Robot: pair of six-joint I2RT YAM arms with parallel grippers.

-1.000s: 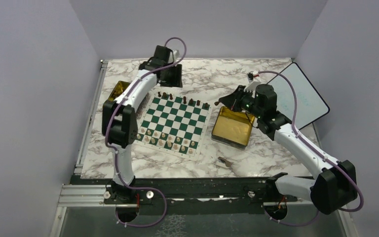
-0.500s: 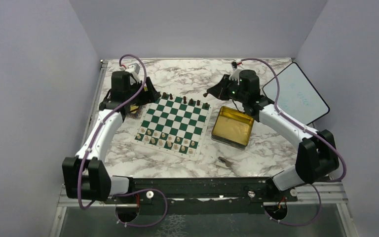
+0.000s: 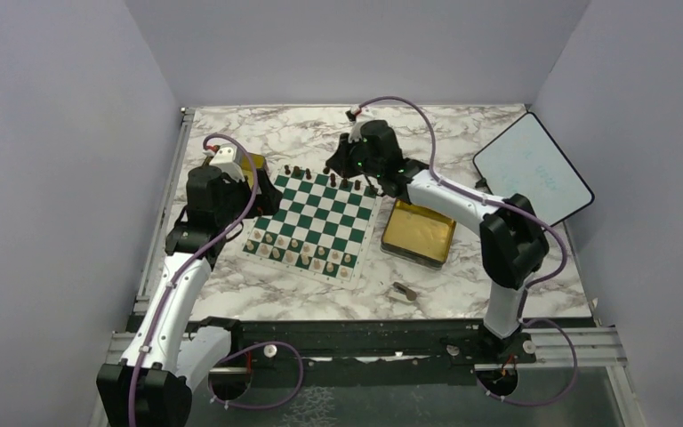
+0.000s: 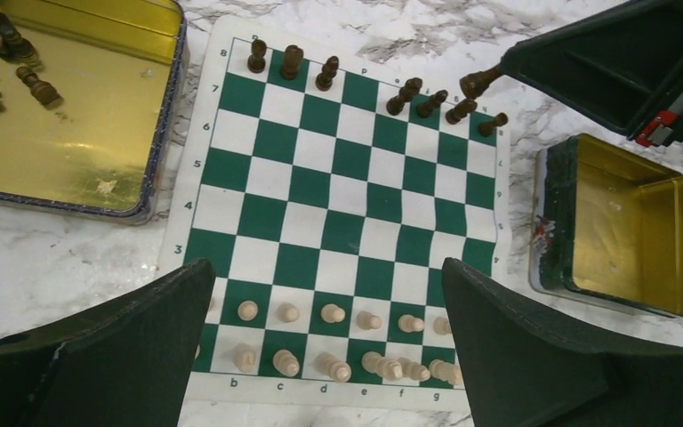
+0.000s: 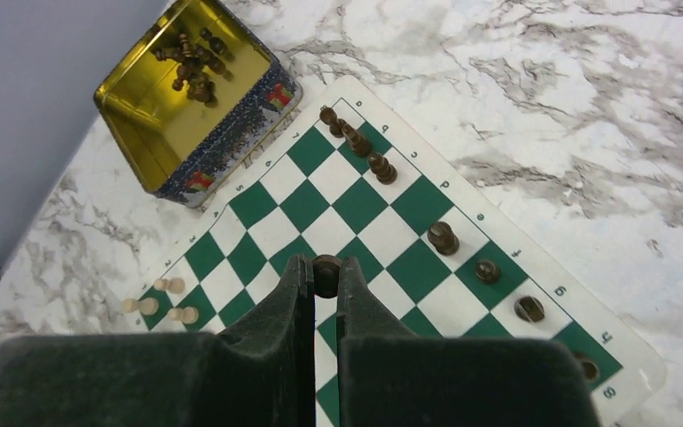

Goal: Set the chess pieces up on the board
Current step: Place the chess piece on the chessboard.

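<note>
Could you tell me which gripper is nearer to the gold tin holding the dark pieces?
Left. The left gripper is open beside the tin, above the board; the right gripper, holding a dark piece, is over the board's far edge.

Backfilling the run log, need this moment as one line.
left hand: open, empty | right hand: shut on dark piece above board | pale pieces: on near two rows | dark back row: partly filled

The green-and-white board (image 4: 338,191) lies flat mid-frame; pale pieces (image 4: 331,313) stand in its lower two rows, dark pieces (image 4: 292,62) (with gaps) along its top row.
</note>
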